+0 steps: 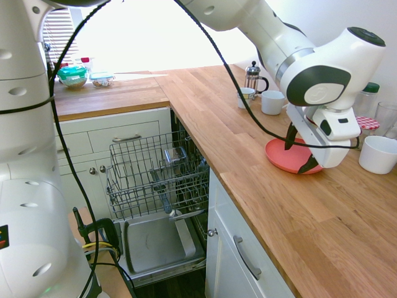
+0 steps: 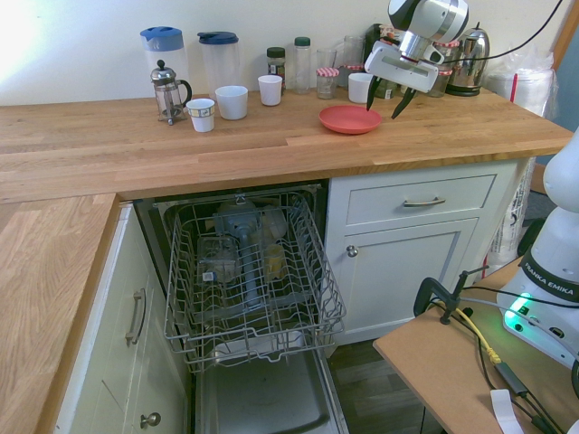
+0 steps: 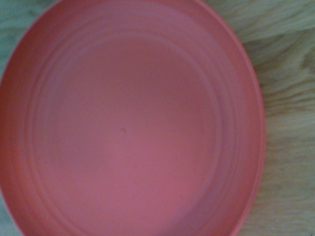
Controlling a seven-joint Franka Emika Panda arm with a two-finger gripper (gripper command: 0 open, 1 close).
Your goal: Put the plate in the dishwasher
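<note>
plate [image 2: 344,119]: lying flat on the wooden counter [image 2: 226,154], round, so no long axis to line up with
plate vs claw [image 2: 382,112]: in second exterior view, plate body is sitting picture-left of the claw; right rim seems to be falling between the fingertips, one over the plate, one outside
contact: neither tip is touching
claw: standing spread wide, pinching nothing
arm [image 1: 254,18]: the only one, reaching over the counter, hand tilting, fingers slanting down
wrist view: plate is filling most of it, bare wood showing beside the rim
dishwasher [image 1: 155,241]: standing open below the counter, rack [image 2: 244,303] sticking out; in second exterior view it's lying picture-left of and below the claw
next, my read: needing a big drop, then closing across the rim
risk: outer finger could be landing on the rim
</note>
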